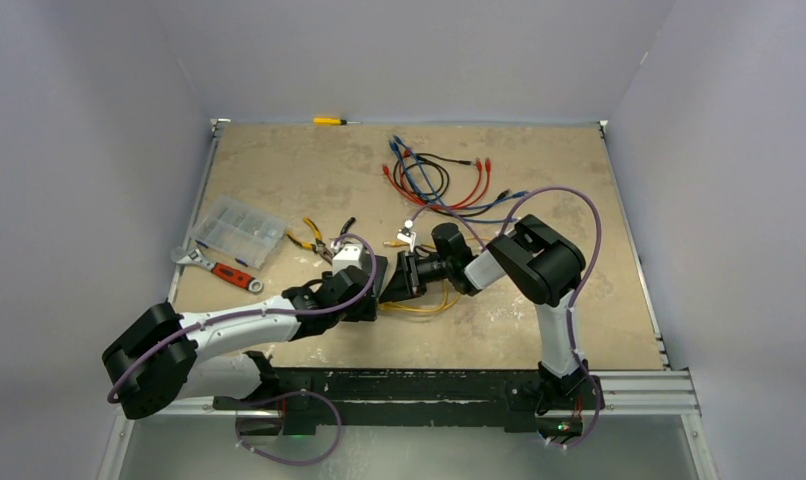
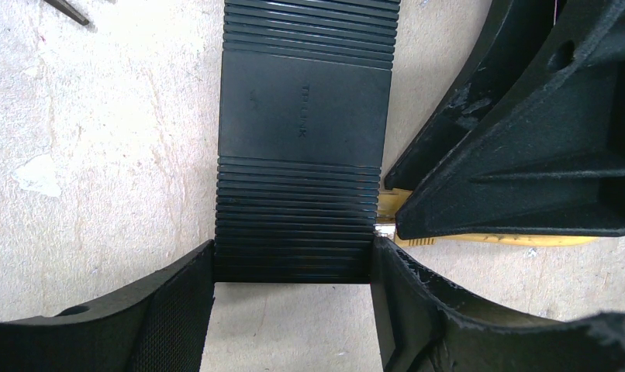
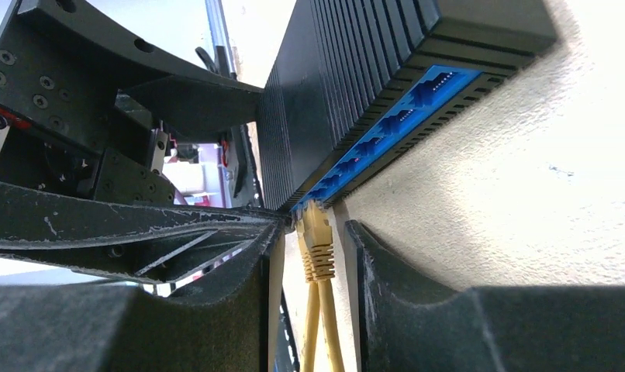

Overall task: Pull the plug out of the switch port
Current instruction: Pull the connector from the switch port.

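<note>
Tan tabletop (image 1: 279, 170), grey walls. Switch (image 2: 302, 139) lies near centre, with the left gripper (image 2: 294, 260) clamped across its end. Right gripper (image 3: 315, 229) is set narrow, flanking the yellow plug (image 3: 319, 252) seated in the blue port row; contact cannot be confirmed. Cable tangle (image 1: 444, 180) beyond; compartment box (image 1: 239, 230), wrench (image 1: 219, 268) and pliers (image 1: 314, 240) to the left; screwdriver (image 1: 331, 121) at the far edge.

1. Top view: even, diffuse overhead light, moderately bright; soft, short shadows under the arms on the table (image 1: 279, 170); sharp edge to edge.
2. Left wrist view: bright, flat light; faint sheen on the switch (image 2: 304, 147); left gripper (image 2: 292, 256) slightly soft at the bottom edge.
3. Right wrist view: table glaring pale at right, blown-out patch upper left; right gripper (image 3: 313, 229) dark and blurred close up; plug (image 3: 317, 244) sharp.
</note>
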Robot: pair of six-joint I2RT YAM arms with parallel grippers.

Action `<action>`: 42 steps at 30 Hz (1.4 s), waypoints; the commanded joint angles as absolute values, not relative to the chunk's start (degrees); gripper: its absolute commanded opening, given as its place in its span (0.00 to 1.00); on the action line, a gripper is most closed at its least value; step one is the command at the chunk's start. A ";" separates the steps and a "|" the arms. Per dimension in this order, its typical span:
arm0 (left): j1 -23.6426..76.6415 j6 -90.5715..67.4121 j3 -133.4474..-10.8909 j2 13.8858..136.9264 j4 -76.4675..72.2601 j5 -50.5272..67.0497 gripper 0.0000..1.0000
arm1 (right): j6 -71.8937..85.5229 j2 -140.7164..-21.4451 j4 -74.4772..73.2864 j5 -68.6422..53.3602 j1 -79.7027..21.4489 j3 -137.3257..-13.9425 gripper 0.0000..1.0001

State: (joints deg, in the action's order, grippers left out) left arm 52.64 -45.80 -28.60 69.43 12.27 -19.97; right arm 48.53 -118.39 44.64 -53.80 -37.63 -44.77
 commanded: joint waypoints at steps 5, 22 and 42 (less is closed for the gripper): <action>53.04 -45.23 -27.79 70.38 14.22 -18.22 0.00 | 48.87 -120.78 45.44 -53.06 -38.32 -45.91 0.38; 53.01 -45.32 -27.27 68.53 15.03 -18.46 0.00 | 49.59 -122.55 46.01 -51.86 -38.39 -47.77 0.22; 53.00 -47.07 -28.30 70.42 18.01 -21.54 0.00 | 44.33 -120.28 38.21 -50.25 -38.39 -48.18 0.00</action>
